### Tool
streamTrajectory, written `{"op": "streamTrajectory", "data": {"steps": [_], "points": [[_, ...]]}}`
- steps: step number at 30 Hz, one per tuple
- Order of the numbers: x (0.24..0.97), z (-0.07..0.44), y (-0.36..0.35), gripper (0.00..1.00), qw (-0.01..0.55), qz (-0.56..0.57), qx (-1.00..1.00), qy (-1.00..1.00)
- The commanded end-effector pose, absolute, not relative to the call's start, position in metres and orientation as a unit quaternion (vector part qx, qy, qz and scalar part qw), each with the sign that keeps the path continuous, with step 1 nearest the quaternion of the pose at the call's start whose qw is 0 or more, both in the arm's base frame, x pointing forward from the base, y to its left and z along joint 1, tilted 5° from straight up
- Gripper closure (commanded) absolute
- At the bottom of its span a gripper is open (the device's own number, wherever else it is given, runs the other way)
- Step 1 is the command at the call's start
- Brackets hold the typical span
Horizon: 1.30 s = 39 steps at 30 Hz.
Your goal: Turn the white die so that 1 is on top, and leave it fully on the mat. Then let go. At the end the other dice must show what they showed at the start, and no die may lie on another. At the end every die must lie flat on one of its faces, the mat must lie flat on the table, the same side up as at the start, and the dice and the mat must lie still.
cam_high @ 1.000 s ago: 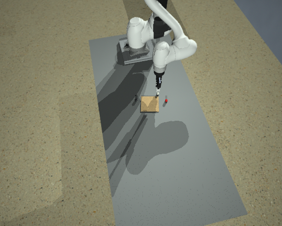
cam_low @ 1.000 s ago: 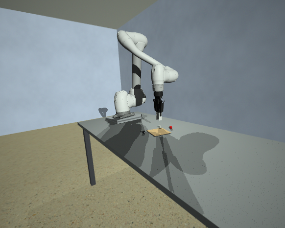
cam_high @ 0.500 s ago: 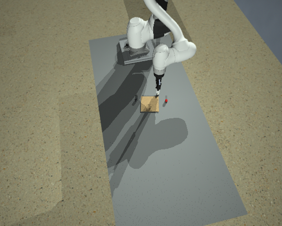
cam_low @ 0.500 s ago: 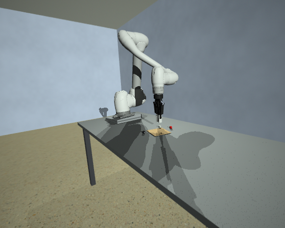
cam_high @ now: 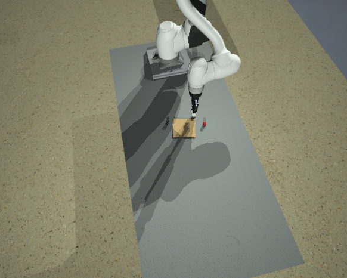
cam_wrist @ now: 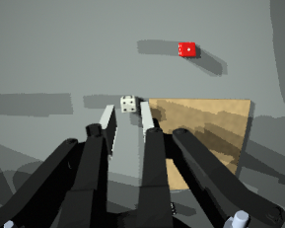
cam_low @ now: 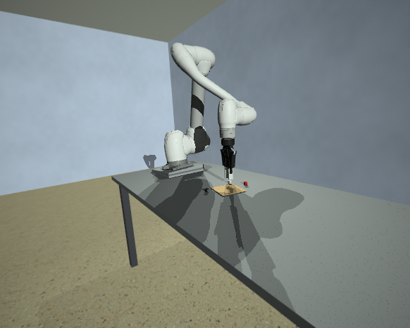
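Observation:
The white die (cam_wrist: 128, 104) lies on the grey table just off a corner of the tan mat (cam_wrist: 200, 132), with its shadow right beside it; its pips are too small to read. My gripper (cam_wrist: 128, 115) points straight down a little above the die, its fingers a narrow gap apart with nothing between them. In the top view the gripper (cam_high: 194, 113) stands over the far right corner of the mat (cam_high: 184, 127). In the exterior view the gripper (cam_low: 228, 175) hangs just over the mat (cam_low: 228, 189).
A red die (cam_high: 204, 123) lies on the table to the right of the mat and also shows in the wrist view (cam_wrist: 186, 48). A black die (cam_high: 167, 121) lies to the left of the mat. The robot base (cam_high: 167, 61) stands behind.

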<state>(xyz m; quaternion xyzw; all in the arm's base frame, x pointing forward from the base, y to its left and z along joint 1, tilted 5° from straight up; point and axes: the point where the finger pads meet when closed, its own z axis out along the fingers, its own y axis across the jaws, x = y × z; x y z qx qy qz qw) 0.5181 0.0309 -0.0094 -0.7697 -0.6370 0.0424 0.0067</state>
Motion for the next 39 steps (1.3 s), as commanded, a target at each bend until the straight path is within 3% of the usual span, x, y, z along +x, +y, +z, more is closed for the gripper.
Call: {"op": "streamTrajectory", "data": {"steps": [1, 39], "points": [[0.5179, -0.0123, 0.0308, 0.81, 0.007, 0.042, -0.770, -0.637], [0.5176, -0.0158, 0.0306, 0.81, 0.007, 0.042, -0.770, -0.637]]}}
